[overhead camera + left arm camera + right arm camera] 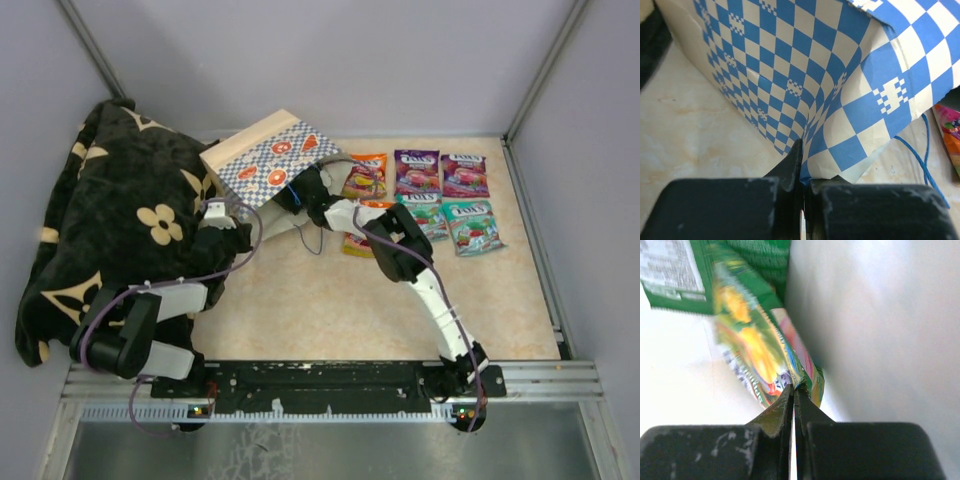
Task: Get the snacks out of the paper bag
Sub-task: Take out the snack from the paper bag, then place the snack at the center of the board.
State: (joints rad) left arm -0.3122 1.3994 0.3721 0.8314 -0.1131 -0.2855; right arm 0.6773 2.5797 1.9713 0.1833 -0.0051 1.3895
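Pinching green-yellow packet (757, 347) inside paper bag (262, 160), right gripper (795, 390) clamped; left gripper (801, 165) nips bag edge: withdraw straight, slowly, bag anchored

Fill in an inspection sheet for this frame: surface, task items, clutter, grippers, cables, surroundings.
Surface: beige marbled table.
Job's things: paper bag tipped over; snacks laid out to its right; green-yellow packet apparently inside it.
Clutter: black floral blanket at left.
Grippers: left gripper shut on the bag's edge; right gripper shut on the green-yellow packet.
Cables: purple cable along the left arm.
Surroundings: grey walls.
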